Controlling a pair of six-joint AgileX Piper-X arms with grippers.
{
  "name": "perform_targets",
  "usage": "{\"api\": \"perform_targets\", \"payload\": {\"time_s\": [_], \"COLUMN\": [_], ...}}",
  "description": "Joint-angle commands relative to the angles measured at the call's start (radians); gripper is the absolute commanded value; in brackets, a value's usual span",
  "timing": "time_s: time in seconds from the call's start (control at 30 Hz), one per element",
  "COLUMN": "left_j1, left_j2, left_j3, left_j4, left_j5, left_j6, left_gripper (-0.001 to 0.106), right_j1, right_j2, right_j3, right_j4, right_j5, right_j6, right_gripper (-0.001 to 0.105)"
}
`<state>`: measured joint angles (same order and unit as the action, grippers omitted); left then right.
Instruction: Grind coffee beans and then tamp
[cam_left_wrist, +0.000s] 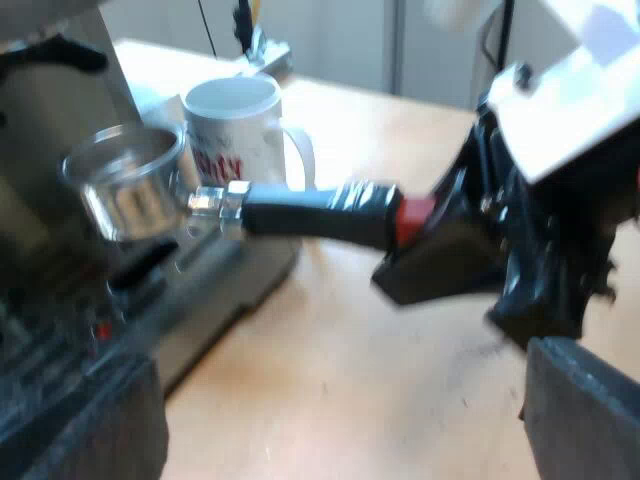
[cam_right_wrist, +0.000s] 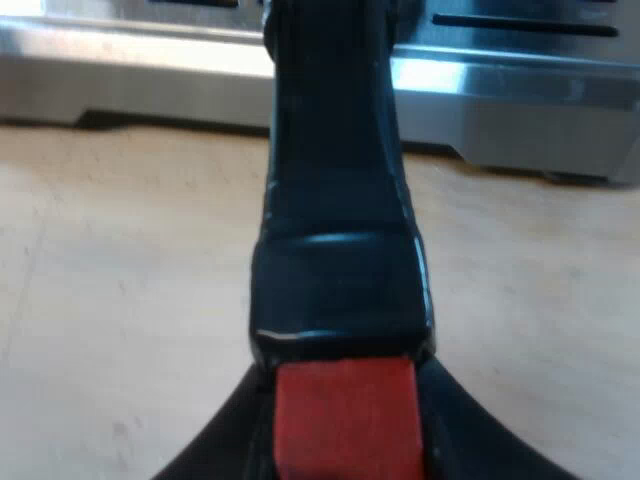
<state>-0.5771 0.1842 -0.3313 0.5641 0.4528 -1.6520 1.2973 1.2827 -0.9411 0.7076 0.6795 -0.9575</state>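
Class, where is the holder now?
In the left wrist view, the holder hangs at the machine's front, beside the mug, its red end clamped in the right gripper.

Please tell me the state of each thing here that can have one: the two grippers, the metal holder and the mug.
metal holder: held off the table, roughly level, basket rim up, at the espresso machine front.
right gripper: shut on the red end of the metal holder's handle.
left gripper: open, holding nothing.
mug: upright on the table beside the machine; contents hidden.
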Motion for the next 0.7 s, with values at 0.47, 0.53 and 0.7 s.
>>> {"api": "perform_targets", "payload": {"time_s": [0.47, 0.53, 0.7], "left_j1": [-0.005, -0.005, -0.005], "left_j2": [-0.007, -0.007, -0.009], "left_j3": [-0.211, -0.233, -0.266], "left_j4": [0.332, 0.371, 0.464], "left_j5": [-0.015, -0.018, -0.081], "left_j6": [-0.002, -0.002, -0.002], "left_gripper": [0.075, 0.075, 0.075], "right_j1": [0.064, 0.064, 0.027], "right_j2": [-0.252, -0.277, -0.35], "right_j3": [0.135, 0.153, 0.222], "right_j4": [-0.026, -0.04, -0.099], "right_j5": [-0.061, -0.074, -0.193], "right_j6": [-0.23, -0.256, -0.417], "right_gripper": [0.0, 0.0, 0.0]}}
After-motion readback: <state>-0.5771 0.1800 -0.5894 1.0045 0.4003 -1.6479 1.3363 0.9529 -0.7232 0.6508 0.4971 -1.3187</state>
